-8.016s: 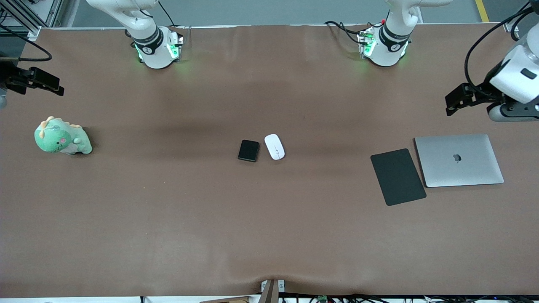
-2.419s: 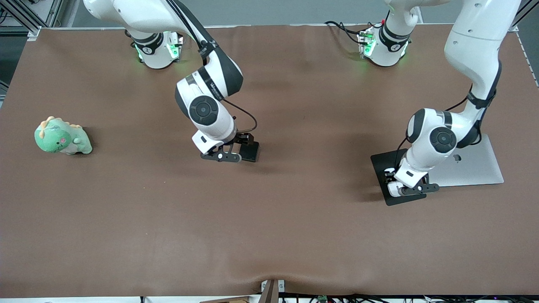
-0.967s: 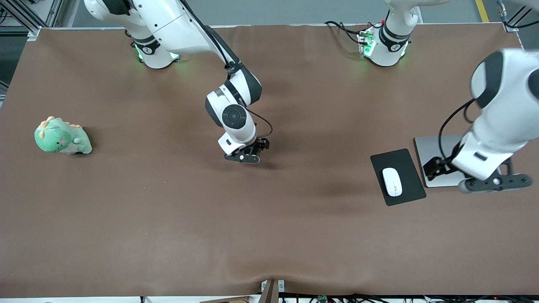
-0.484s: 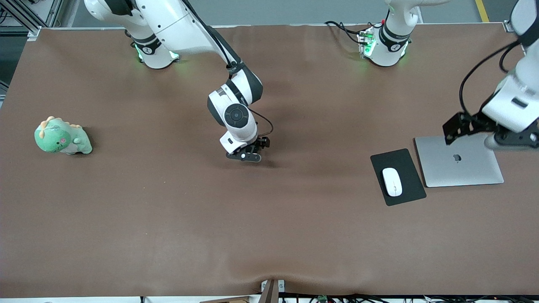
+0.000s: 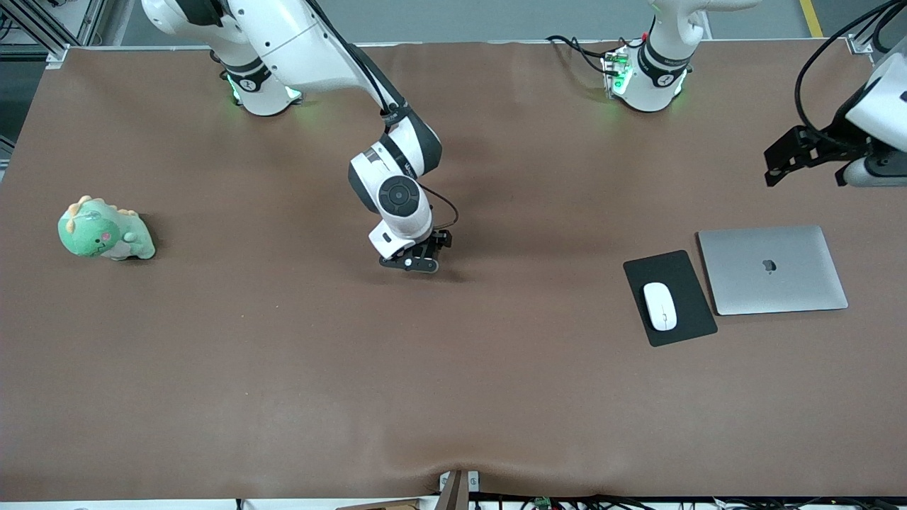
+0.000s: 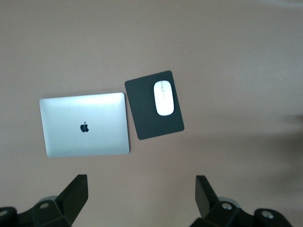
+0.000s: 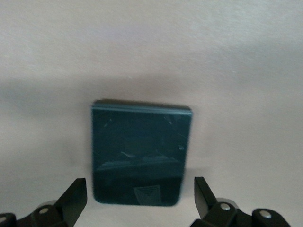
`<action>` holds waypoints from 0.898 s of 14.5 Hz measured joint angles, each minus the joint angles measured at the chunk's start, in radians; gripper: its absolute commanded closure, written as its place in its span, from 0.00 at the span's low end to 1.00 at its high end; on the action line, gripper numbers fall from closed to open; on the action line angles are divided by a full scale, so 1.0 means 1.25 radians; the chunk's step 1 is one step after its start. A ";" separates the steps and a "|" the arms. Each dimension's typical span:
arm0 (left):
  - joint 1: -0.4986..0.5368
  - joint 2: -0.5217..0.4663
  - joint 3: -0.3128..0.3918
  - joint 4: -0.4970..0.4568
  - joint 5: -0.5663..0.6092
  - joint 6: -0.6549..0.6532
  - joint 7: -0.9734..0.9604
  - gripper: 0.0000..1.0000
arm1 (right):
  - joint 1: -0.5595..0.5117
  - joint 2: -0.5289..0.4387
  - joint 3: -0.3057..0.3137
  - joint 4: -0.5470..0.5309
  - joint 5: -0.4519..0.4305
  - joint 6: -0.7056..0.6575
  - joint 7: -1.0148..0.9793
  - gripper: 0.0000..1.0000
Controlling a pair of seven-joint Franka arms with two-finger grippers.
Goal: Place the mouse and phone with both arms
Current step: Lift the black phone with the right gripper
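The white mouse (image 5: 660,306) lies on the black mouse pad (image 5: 680,276) beside the laptop; it also shows in the left wrist view (image 6: 164,98). My left gripper (image 5: 801,152) is open and empty, high in the air over the table's edge at the left arm's end (image 6: 140,184). The black phone (image 7: 140,156) lies flat on the table mid-table. My right gripper (image 5: 414,261) hangs low over it, open, its fingers (image 7: 75,194) either side of the phone's end and apart from it. In the front view the gripper hides the phone.
A closed silver laptop (image 5: 772,269) lies next to the mouse pad toward the left arm's end. A green plush dinosaur (image 5: 105,231) sits near the right arm's end. The table is covered with brown cloth (image 5: 453,382).
My left arm has risen and pulled away from the laptop and mouse pad toward the table's edge, with the mouse left on the pad. My right gripper has come down low over the phone.
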 measured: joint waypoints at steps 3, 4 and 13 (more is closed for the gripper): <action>0.000 -0.009 0.004 -0.002 0.000 -0.004 0.002 0.00 | 0.000 -0.001 -0.007 0.022 -0.002 -0.034 0.003 0.00; 0.000 -0.009 0.005 -0.002 0.000 -0.004 0.004 0.00 | 0.000 -0.001 -0.007 0.022 -0.002 -0.024 0.010 0.00; 0.007 -0.003 0.010 -0.012 0.000 -0.008 0.047 0.00 | 0.000 0.022 -0.009 0.015 -0.003 0.029 0.048 0.10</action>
